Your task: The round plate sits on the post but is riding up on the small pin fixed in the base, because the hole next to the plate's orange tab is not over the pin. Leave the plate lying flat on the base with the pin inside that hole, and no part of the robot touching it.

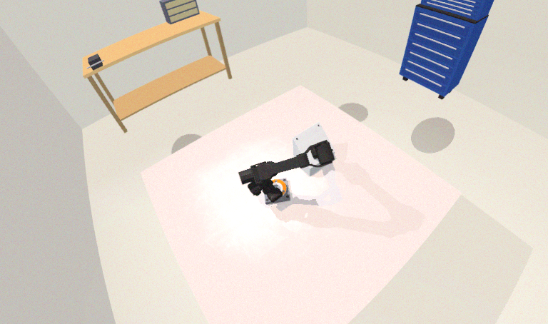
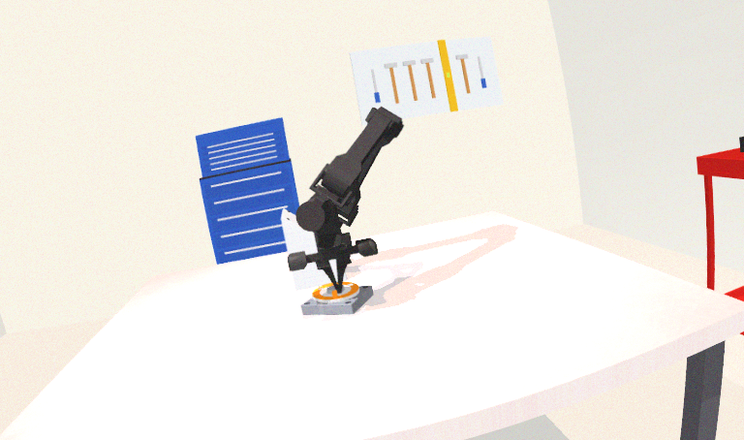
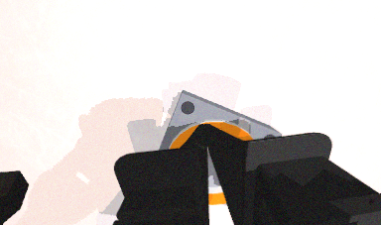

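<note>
The round plate (image 1: 284,186) (image 2: 318,294) (image 3: 233,130), white with an orange ring, sits on the grey square base (image 1: 282,198) (image 2: 328,308) (image 3: 208,108). In the exterior view a white rim shows above the base; its exact tilt is too small to tell. My gripper (image 2: 339,291) (image 3: 203,128) is shut with nothing between the fingers. It points down, and its tips are at the plate's upper face, inside the orange ring in the exterior view. Whether they touch cannot be told. The fingers hide much of the plate in the wrist view. The pin and the tab's hole cannot be made out.
A pale upright panel (image 1: 311,136) (image 2: 298,249) stands behind the base, close to the arm. A blue tool cabinet (image 1: 436,41) (image 2: 249,210) and a wooden workbench (image 1: 153,33) stand away from the table.
</note>
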Robot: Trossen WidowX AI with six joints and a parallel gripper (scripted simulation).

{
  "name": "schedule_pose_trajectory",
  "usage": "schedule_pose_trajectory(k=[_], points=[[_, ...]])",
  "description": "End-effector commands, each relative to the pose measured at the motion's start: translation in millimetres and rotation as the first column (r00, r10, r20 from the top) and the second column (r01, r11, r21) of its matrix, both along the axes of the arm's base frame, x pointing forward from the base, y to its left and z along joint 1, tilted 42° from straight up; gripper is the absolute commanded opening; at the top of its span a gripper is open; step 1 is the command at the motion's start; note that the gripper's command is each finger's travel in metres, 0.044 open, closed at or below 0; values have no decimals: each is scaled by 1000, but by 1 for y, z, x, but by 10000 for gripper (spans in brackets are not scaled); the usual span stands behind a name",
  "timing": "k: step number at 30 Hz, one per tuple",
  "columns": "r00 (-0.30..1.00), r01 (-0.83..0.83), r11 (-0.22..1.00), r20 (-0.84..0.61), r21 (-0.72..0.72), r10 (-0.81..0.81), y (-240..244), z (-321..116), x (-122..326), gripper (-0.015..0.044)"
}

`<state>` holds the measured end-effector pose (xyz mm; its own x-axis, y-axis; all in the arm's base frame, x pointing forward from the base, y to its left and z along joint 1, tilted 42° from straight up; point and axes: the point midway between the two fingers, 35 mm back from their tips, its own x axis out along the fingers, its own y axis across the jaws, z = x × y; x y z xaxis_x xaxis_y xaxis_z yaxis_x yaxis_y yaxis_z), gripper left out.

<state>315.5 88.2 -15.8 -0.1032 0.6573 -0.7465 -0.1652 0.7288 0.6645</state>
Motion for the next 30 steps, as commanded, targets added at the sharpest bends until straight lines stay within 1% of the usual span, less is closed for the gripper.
schedule_pose_trajectory(k=[1, 30], points=[[1000, -5, 1000, -6, -6, 5, -3, -6, 0, 0], [1000, -5, 1000, -6, -7, 5, -23, -22, -4, 0]])
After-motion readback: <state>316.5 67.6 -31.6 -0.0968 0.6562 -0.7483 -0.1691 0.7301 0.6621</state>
